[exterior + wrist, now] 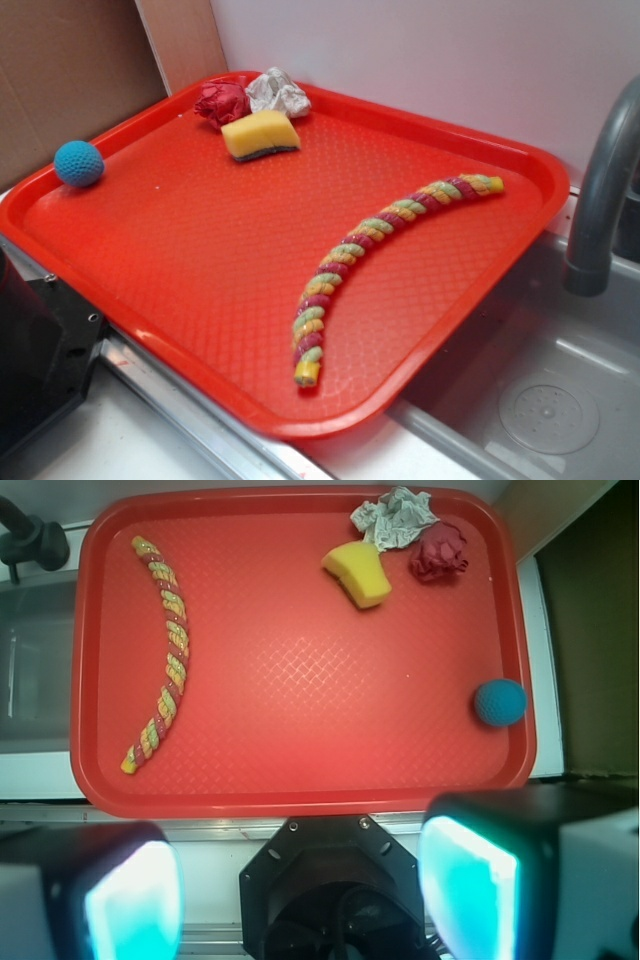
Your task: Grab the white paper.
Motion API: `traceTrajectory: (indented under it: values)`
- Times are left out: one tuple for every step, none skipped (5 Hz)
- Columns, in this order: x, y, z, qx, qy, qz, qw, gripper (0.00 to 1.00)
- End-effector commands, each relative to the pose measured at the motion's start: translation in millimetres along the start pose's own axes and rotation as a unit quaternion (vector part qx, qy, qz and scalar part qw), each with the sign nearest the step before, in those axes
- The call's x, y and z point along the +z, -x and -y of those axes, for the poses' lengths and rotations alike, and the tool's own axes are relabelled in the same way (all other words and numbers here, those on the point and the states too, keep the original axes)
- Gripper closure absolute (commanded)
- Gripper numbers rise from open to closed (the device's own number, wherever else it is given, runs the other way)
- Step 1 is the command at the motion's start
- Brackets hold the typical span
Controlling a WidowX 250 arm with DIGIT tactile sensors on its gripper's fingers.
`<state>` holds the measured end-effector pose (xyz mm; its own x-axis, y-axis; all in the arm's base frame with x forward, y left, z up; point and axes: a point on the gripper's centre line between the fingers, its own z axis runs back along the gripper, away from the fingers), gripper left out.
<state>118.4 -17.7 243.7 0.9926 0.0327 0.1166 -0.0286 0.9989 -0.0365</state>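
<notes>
The white paper (277,92) is a crumpled white-grey wad at the far edge of the red tray (200,300), between the red paper wad (222,102) and the yellow sponge (261,135), touching both. In the wrist view the white paper (394,517) lies at the top right of the tray (300,770). My gripper (300,900) is open and empty, high above the robot base, well short of the tray's near edge. Its two fingers (130,900) show cyan pads wide apart. The gripper is out of the exterior view.
A blue ball (79,163) sits on the tray's left rim. A twisted multicoloured rope (375,255) curves across the right half. A grey faucet (600,200) and sink (540,400) lie to the right. The black robot base (335,890) is under the gripper.
</notes>
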Motion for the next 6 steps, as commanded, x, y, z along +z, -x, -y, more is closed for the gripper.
traceTrajectory:
  values:
    - [0, 0, 0, 0.0, 0.0, 0.0, 1.0, 0.0]
    - [-55, -45, -30, 0.0, -0.067, -0.013, 0.998, 0.0]
    - [-103, -82, -43, -0.037, -0.038, 0.007, 0.999, 0.0]
    - [-123, -108, -56, -0.049, -0.063, 0.019, 0.997, 0.0]
    - [-160, -151, -81, -0.046, -0.055, 0.064, 0.995, 0.0]
    - [-171, -178, -77, -0.048, -0.042, 0.096, 0.993, 0.0]
